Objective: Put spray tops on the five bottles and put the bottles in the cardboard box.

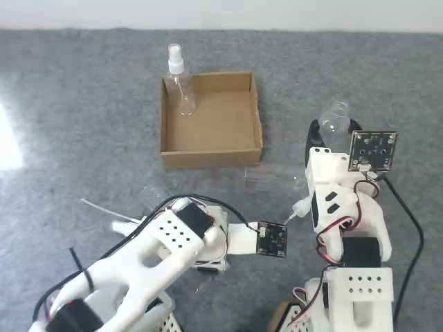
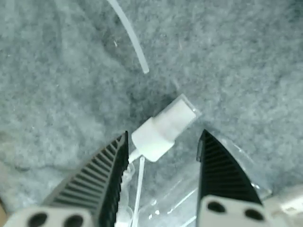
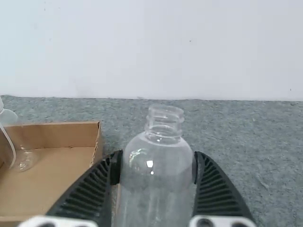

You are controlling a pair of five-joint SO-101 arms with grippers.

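1. The uncapped bottle [image 3: 163, 137] stands upright mid-frame. The right gripper [image 3: 156, 163] is clamped on its sides, probably steadying the neck for a top.
2. A spray top [image 2: 163, 130] lies on the mat [image 2: 57, 71], with the left gripper [image 2: 164, 137] spread open around it, not pinching.
3. The box [image 1: 211, 158] sits upper-middle, with a capped bottle [image 1: 181, 86] in its upper-left corner.

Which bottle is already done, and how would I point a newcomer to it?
Find the cardboard box in the middle of the grey table. A clear bottle stands upright in its far left corner. Unlike the open-necked bottle in the right gripper, it wears a white spray top.
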